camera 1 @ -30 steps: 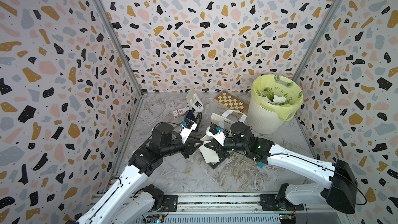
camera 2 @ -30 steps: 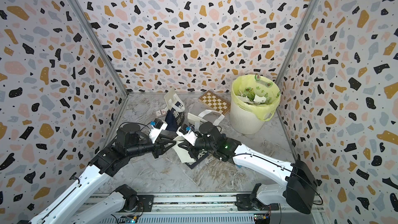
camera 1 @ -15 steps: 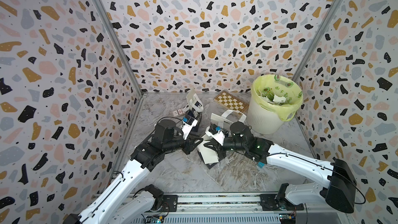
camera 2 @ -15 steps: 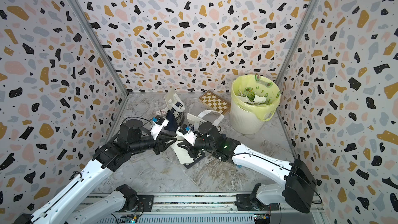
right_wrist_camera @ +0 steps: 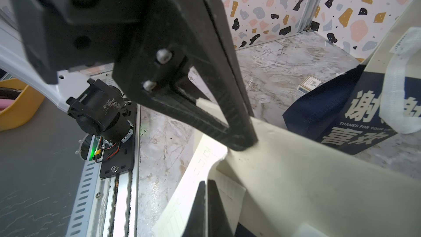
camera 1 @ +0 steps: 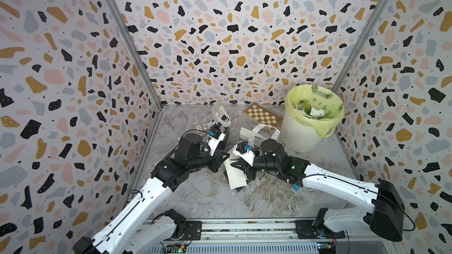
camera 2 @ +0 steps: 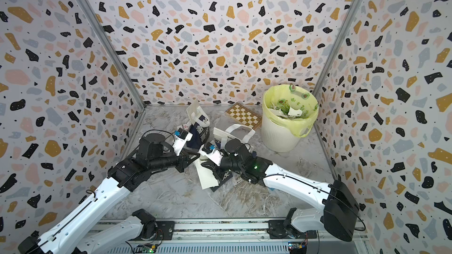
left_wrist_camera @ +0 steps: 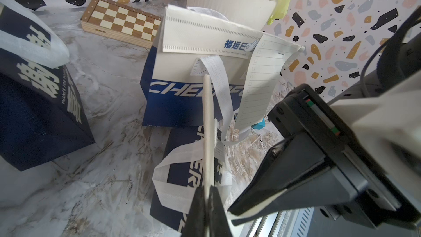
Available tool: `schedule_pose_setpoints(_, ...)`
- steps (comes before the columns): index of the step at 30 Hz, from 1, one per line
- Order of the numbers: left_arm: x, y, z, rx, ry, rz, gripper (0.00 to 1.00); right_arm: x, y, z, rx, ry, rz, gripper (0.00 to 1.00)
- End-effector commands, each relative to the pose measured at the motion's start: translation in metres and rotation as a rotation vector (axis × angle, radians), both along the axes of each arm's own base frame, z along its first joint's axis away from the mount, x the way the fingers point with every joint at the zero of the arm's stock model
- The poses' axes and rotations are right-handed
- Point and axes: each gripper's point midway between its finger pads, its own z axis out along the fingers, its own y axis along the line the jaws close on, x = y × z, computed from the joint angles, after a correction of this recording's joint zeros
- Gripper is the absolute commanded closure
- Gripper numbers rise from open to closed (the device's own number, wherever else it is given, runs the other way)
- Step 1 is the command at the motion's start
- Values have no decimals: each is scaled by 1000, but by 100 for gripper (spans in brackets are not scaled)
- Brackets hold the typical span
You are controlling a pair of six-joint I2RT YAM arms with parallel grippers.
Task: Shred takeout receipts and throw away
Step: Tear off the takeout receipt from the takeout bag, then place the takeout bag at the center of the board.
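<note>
Gripping: your left jaws and right jaws are each clamped tight on one takeout receipt (camera 1: 234, 175).
Below jaws: flat navy-and-white bag (left_wrist_camera: 180, 176).

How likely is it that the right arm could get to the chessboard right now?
Probably not at once: the right gripper is shut on a receipt, and a blue-and-white bag stands between it and the chessboard.

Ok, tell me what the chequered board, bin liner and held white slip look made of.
The chequered brown-and-cream board looks like wood, matt: wood-toned squares and a layered edge show. The yellow-green bin liner is thin plastic film, glossy, crumpled. The thin white slip is probably matt paper: it bends, faint printed lines.
</note>
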Motion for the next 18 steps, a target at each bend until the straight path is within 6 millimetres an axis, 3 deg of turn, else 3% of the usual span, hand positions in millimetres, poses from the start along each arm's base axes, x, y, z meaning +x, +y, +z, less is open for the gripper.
schedule_pose_setpoints(1,13,8,23,4,-90,63,100,-24,-2,3,-10,-22,93,100)
schedule_pose_setpoints(11,12,18,19,63,-128,83,100,-54,-9,29,55,-40,200,100)
schedule_pose_setpoints(14,13,25,20,102,-154,97,100,-44,-16,33,48,-69,140,100)
schedule_pose_setpoints(18,18,35,18,196,-198,111,100,-12,-33,34,31,-99,-29,100)
